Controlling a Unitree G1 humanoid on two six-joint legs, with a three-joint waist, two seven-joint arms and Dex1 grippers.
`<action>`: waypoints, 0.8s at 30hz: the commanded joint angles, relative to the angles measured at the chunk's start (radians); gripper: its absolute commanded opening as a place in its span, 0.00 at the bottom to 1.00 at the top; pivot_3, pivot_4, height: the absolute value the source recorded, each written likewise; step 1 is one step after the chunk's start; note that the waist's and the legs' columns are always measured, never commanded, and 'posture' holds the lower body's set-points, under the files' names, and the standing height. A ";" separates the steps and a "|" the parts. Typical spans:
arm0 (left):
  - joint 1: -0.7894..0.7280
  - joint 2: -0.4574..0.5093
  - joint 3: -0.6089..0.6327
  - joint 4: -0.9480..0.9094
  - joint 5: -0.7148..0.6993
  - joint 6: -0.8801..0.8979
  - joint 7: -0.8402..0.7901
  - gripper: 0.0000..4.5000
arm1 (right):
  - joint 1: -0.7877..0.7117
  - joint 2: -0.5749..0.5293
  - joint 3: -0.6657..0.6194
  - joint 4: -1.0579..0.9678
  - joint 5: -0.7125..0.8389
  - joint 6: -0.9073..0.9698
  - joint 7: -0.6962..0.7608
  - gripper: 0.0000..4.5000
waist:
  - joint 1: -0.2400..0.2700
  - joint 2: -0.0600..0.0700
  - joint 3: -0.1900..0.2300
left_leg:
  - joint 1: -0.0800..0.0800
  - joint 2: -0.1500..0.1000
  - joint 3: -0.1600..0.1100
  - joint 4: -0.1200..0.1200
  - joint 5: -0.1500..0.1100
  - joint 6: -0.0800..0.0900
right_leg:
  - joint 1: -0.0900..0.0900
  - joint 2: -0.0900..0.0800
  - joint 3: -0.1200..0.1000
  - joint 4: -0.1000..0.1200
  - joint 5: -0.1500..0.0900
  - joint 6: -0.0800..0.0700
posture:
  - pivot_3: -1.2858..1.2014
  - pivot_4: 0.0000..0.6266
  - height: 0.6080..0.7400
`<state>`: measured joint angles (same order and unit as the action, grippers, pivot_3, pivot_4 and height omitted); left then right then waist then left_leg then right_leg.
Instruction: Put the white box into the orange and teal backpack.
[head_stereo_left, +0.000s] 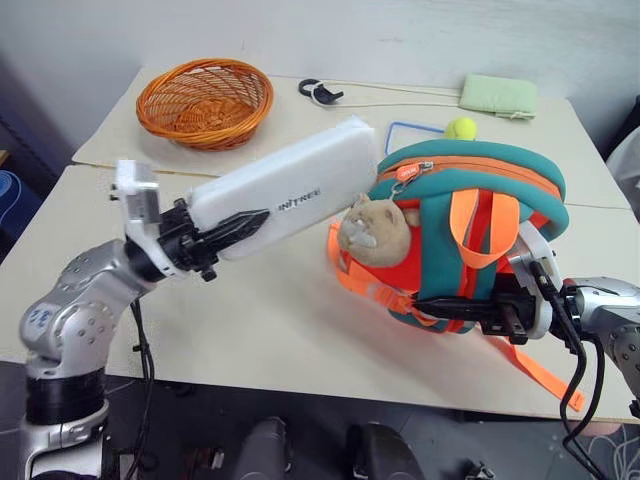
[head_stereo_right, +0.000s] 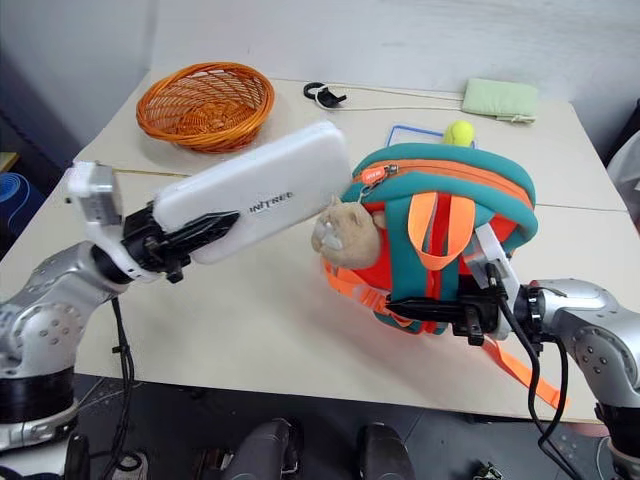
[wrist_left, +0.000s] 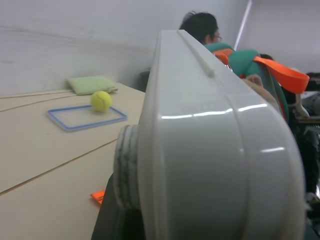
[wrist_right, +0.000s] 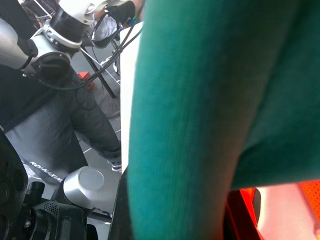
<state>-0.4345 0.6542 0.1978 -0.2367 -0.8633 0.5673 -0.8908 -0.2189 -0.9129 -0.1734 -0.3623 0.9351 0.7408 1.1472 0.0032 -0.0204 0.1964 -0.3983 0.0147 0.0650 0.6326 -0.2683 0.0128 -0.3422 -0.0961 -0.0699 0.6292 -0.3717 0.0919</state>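
Bright, even indoor light falls from above across the pale surface (head_stereo_left: 300, 330), leaving only soft, faint shadows beneath objects. In the left wrist view, the white box (wrist_left: 215, 150) sits close and blurred, with thin streaks of glare across its glossy end. In the right wrist view, the orange and teal backpack (wrist_right: 210, 100) is a soft, unfocused mass.

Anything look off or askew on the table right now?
The orange and teal backpack stands upright, one orange strap trailing toward the table edge. The white box is in the air, clamped in the left gripper, not spilled.
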 joint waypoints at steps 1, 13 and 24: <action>-0.051 0.047 -0.079 0.056 0.094 -0.078 -0.166 0.27 | -0.004 -0.004 -0.017 -0.008 -0.011 -0.012 0.011 0.01 | -0.001 0.000 0.000 | 0.000 0.000 0.000 0.000 0.000 0.000 | 0.000 0.000 0.000 0.000 0.000 0.000 | 0.52 0.24 1.00; -0.507 -0.153 -0.381 0.365 0.452 -0.168 -0.147 0.27 | 0.023 0.017 -0.020 -0.042 -0.005 -0.003 0.006 0.01 | 0.027 0.000 0.000 | -0.007 0.000 -0.005 0.015 -0.001 0.003 | 0.001 -0.001 -0.004 0.002 0.002 0.004 | 0.52 0.24 1.00; -0.790 -0.488 -0.448 0.819 0.588 -0.310 -0.181 0.27 | 0.033 0.024 -0.013 -0.087 0.010 0.010 -0.011 0.01 | 0.022 0.001 0.001 | -0.009 -0.001 -0.003 0.014 -0.002 0.005 | -0.001 0.000 -0.008 0.002 0.004 0.008 | 0.52 0.24 1.00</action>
<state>-1.1849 0.1947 -0.2761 0.5647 -0.2719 0.3158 -1.0718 -0.1887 -0.8944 -0.1808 -0.4026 0.9228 0.7452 1.1402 0.0251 -0.0197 0.1970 -0.4077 0.0133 0.0624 0.6478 -0.2698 0.0184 -0.3431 -0.0962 -0.0774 0.6304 -0.3674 0.1001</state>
